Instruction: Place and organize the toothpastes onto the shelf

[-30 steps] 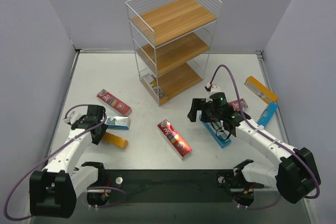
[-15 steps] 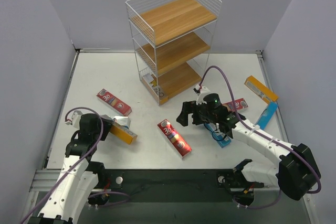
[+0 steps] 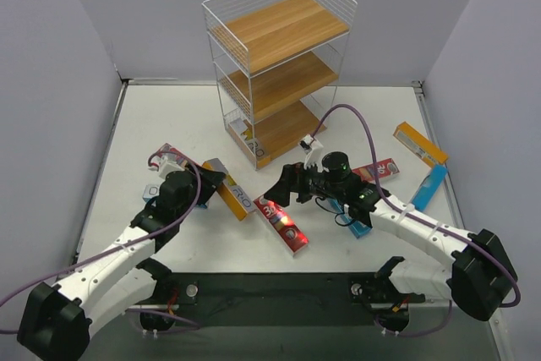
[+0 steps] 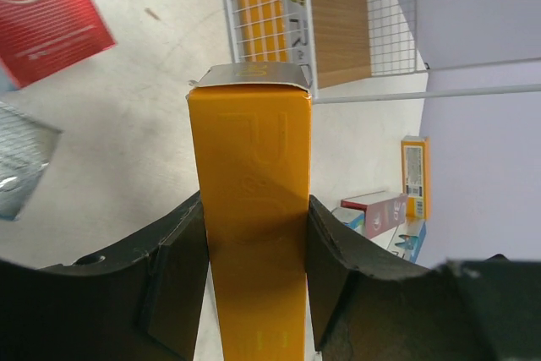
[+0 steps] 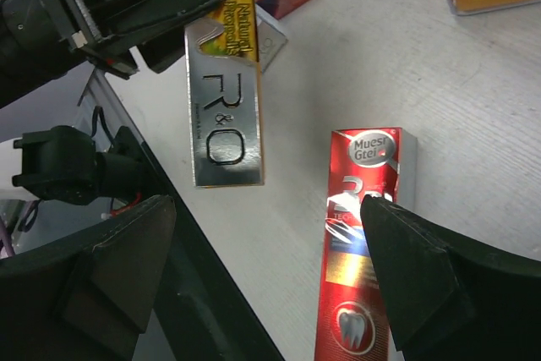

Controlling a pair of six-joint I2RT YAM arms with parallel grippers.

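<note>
The orange toothpaste carton (image 3: 231, 191) with a silver "R&O" face (image 5: 224, 116) hangs above the table, and my left gripper (image 3: 209, 180) is shut on its near end (image 4: 254, 209). The carton's far end points away from the white wire shelf (image 3: 279, 65) with wooden boards. My right gripper (image 3: 285, 191) is open, with its fingers spread above a red "3D" toothpaste carton (image 3: 281, 222) lying flat at the table's middle (image 5: 359, 251). An orange carton (image 3: 258, 150) lies on the shelf's bottom board.
A red carton (image 3: 173, 158) and a teal one (image 3: 152, 191) lie at the left. At the right lie an orange carton (image 3: 420, 143), a blue one (image 3: 429, 183), a red one (image 3: 378, 170) and a teal one (image 3: 359, 227) under my right arm.
My left gripper shut on the orange carton, lifted it and carried it right toward the shelf. My right gripper moved left, from the teal carton to above the red one.
</note>
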